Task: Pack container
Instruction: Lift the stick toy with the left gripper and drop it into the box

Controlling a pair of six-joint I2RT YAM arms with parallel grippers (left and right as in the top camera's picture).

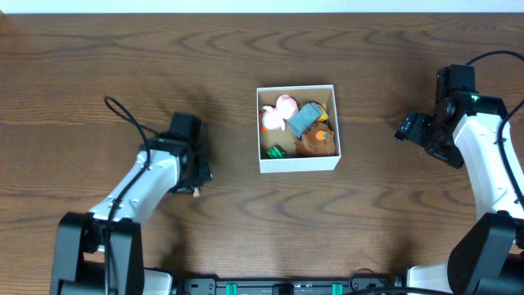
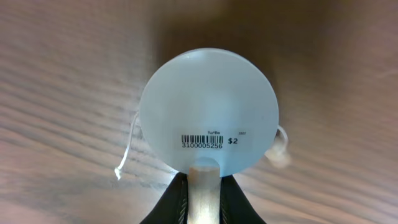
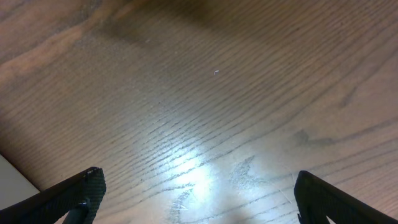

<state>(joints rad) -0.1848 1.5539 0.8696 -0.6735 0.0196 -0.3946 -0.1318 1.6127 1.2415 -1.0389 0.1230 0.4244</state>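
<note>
Square white container [image 1: 298,163] with a brown cardboard inside sits open-topped at the middle of a dark wood-grain table [image 1: 123,57]. It holds small toys: a pink plush [image 1: 286,104] at 10 o'clock, an orange-and-white figure [image 1: 268,120] at 9 o'clock, a grey-blue block [image 1: 304,118] across the centre, a brown plush with an orange patch [image 1: 318,142] at 5 o'clock and a green piece [image 1: 275,152] at 7 o'clock.

At 8 o'clock from the box, well apart from it, the left gripper [image 2: 204,186] is clamped on the light wooden stem [image 2: 204,177] of a pale blue round disc [image 2: 208,106]. The disc carries a barcode label [image 2: 208,140] reading "Turtle" and "$2", and a white string [image 2: 127,152] trails off beside it over the table.

At 3 o'clock from the box, also well apart, the right gripper [image 3: 199,196] hangs over bare wood, its black fingers [image 3: 87,190] spread wide with nothing between them.
</note>
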